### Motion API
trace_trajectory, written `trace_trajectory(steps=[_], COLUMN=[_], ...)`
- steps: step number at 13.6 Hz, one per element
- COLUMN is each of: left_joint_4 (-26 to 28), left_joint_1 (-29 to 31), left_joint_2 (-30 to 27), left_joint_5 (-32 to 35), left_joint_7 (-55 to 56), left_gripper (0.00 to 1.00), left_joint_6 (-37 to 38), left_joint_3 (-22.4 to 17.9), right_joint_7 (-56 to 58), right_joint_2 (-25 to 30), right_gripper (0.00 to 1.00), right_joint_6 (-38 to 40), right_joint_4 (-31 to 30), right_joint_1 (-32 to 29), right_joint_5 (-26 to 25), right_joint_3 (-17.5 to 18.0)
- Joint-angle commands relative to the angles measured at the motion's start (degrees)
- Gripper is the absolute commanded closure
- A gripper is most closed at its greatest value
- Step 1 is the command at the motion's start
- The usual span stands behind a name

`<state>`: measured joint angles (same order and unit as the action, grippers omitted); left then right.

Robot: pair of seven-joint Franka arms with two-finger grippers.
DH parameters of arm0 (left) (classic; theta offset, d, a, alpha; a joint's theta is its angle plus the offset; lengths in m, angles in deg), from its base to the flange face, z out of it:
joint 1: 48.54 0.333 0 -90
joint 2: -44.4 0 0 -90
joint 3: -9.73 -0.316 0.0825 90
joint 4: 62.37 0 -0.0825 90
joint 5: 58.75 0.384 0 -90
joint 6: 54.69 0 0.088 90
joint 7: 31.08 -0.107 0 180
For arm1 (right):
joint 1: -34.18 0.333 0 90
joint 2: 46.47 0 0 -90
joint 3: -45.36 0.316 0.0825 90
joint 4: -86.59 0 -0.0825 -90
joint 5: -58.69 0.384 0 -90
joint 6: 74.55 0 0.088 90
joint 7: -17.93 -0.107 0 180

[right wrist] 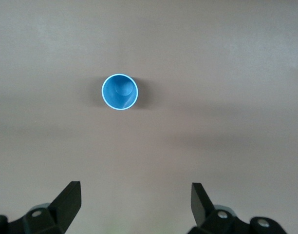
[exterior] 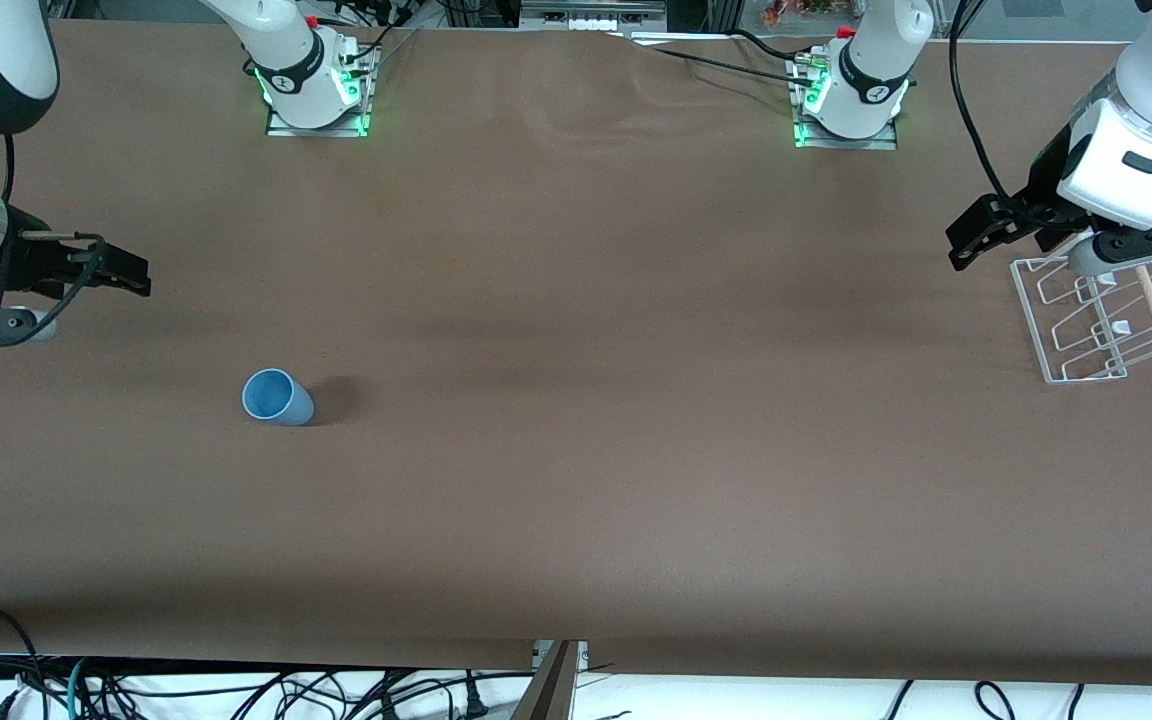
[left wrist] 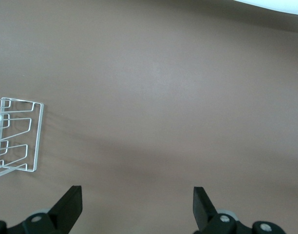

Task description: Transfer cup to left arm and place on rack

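Matte brown table (exterior: 576, 480), round cup (exterior: 277, 397) (plastic)

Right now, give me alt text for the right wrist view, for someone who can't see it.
A light-blue cup stands upright and empty on the brown table, seen from straight above. The right gripper hangs open above the table, short of the cup, touching nothing.

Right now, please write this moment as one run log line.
cup: upright on table, untouched | right gripper: open, empty, moving toward cup | left gripper: open, beside rack | rack: empty
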<state>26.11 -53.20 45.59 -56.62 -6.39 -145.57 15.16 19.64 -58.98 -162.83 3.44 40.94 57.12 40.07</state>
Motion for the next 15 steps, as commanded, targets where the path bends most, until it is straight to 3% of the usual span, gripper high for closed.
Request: trace_trajectory(steps=[1,10,15], left_joint_4=[-0.9,-0.6,-0.7], left_joint_1=[0.2,0.1,0.2], left_joint_2=[-0.1,0.1,0.5], left_joint_5=[1.0,1.0,0.9], left_joint_7=[-0.2,0.2,0.1], left_gripper=[0.0,0.0,0.0], left_joint_6=[0.8,0.5,0.4], left_joint_3=[0.1,0.1,0.0], right_joint_7=[-0.6,2.5,2.6], right_joint_2=[-3.3,-16.8,-19.0], right_gripper=[0.0,0.0,0.0], right_joint_6=[-4.6,-16.7,-20.9], right_joint_4=[-0.3,-1.8,-4.7], right_joint_1=[-0.5,-2.5,-2.4], right_joint_5=[-1.0,0.0,2.4], right_joint_3=[0.5,0.7,0.8])
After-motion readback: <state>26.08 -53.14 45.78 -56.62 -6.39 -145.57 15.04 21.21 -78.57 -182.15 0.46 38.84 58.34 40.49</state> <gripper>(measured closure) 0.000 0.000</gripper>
